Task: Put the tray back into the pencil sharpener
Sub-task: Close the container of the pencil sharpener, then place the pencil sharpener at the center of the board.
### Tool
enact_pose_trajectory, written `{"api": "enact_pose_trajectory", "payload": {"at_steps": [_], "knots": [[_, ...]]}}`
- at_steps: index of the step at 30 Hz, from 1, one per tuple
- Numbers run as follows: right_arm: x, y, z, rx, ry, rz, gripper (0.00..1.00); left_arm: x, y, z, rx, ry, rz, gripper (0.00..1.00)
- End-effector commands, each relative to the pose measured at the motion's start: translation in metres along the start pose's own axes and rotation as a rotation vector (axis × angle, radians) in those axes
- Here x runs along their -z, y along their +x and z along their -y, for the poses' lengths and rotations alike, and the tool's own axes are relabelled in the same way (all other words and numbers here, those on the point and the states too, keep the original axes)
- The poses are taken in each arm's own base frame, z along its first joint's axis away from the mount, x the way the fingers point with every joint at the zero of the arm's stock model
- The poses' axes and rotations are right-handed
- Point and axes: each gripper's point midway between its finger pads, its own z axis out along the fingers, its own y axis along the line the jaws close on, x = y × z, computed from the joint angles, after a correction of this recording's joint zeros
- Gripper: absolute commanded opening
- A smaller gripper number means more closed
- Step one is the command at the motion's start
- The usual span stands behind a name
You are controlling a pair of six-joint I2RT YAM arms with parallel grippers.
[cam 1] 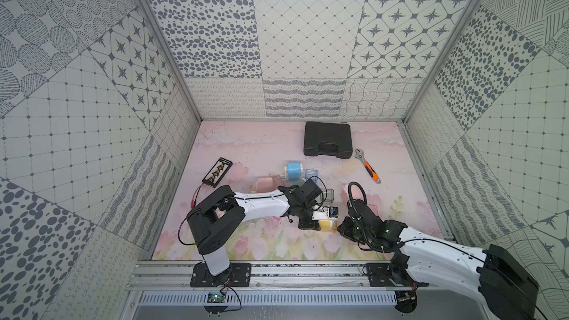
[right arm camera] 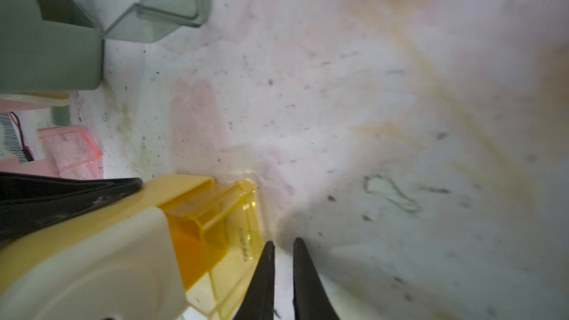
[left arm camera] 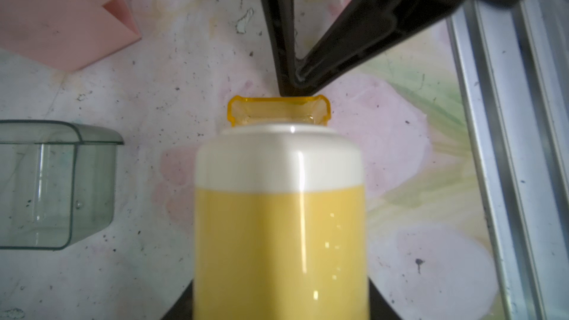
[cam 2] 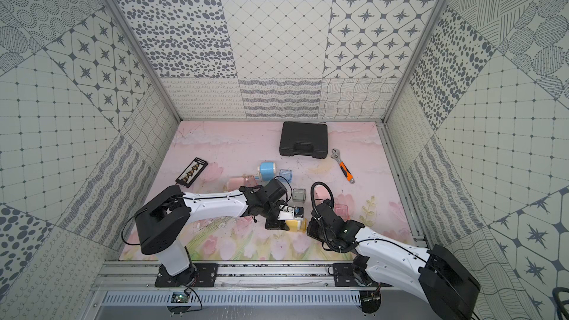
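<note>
A yellow and cream pencil sharpener (cam 1: 327, 224) (left arm camera: 280, 210) lies low over the mat near the front middle, and my left gripper (cam 1: 320, 220) is shut on its body. A clear yellow tray (right arm camera: 243, 241) (left arm camera: 278, 109) sits partly inside the sharpener's open end, its outer end sticking out. My right gripper (right arm camera: 282, 241) is shut with nothing between its fingers. One of its fingertips (left arm camera: 295, 84) rests against the tray's outer face. In both top views the two grippers meet at the sharpener (cam 2: 294, 224).
A grey clear tray (cam 1: 328, 195) and a green sharpener (right arm camera: 46, 41) lie just behind. Pink sharpener (cam 1: 265, 183), blue sharpener (cam 1: 294, 171), blue tray (cam 1: 312, 174), pink tray (cam 1: 371, 207), black case (cam 1: 328, 139), wrench (cam 1: 368, 166) and black tester box (cam 1: 217, 172) lie farther off. An aluminium rail (left arm camera: 508, 149) edges the mat.
</note>
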Motion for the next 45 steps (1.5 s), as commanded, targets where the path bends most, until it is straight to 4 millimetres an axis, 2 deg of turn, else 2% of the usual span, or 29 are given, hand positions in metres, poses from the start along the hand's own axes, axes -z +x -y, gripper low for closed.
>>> {"api": "enact_pose_trajectory", "payload": {"at_steps": [1,4,7,12,13,16,18,22,24,26,29,32,36,38,39,40,43,45], "knots": [[-0.007,-0.004,-0.036,0.0,-0.124,0.01,0.16,-0.011,0.016,0.003,0.004,-0.003,-0.05,0.38],[-0.012,-0.003,-0.051,-0.001,-0.19,0.003,0.16,-0.013,0.018,0.005,0.007,0.006,-0.052,0.38],[-0.013,-0.001,-0.056,0.006,-0.208,-0.004,0.16,-0.013,0.018,0.004,0.009,0.005,-0.054,0.37],[-0.003,-0.004,-0.047,-0.011,-0.183,0.026,0.19,-0.011,0.016,0.001,0.004,-0.013,-0.052,0.33],[0.0,-0.006,-0.043,-0.011,-0.163,0.037,0.2,-0.01,0.015,0.0,0.002,-0.019,-0.047,0.3],[0.022,-0.012,-0.028,-0.008,-0.095,0.082,0.23,0.001,0.005,-0.009,-0.002,-0.082,-0.019,0.09],[0.042,-0.018,-0.024,0.0,-0.081,0.121,0.23,0.015,-0.004,-0.019,0.029,-0.154,0.012,0.0],[0.077,-0.03,-0.019,0.011,-0.09,0.206,0.25,0.047,-0.022,-0.031,0.183,-0.26,0.103,0.0],[0.089,-0.034,-0.019,0.021,-0.096,0.238,0.26,0.075,-0.027,-0.05,0.319,-0.403,0.15,0.0],[0.091,-0.038,-0.018,0.026,-0.089,0.257,0.27,0.112,-0.026,-0.073,0.478,-0.586,0.204,0.0],[0.087,-0.041,-0.027,0.042,-0.093,0.254,0.27,0.167,-0.007,-0.098,0.672,-0.842,0.201,0.0],[0.081,-0.043,-0.037,0.062,-0.073,0.24,0.29,0.205,0.026,-0.117,0.858,-0.972,0.146,0.0],[0.079,-0.047,-0.049,0.093,-0.05,0.222,0.31,0.235,0.078,-0.142,1.071,-1.047,0.076,0.0],[0.075,-0.048,-0.049,0.107,-0.04,0.22,0.31,0.252,0.099,-0.154,1.133,-1.08,0.05,0.0],[0.081,-0.052,-0.06,0.112,-0.067,0.233,0.31,0.258,0.105,-0.159,1.146,-1.093,0.055,0.0],[0.081,-0.054,-0.063,0.116,-0.073,0.24,0.32,0.264,0.114,-0.167,1.167,-1.105,0.068,0.0],[0.077,-0.058,-0.071,0.127,-0.096,0.252,0.32,0.272,0.148,-0.192,1.267,-1.09,0.093,0.0],[0.075,-0.058,-0.074,0.132,-0.097,0.244,0.32,0.268,0.171,-0.206,1.332,-1.065,0.066,0.0]]}}
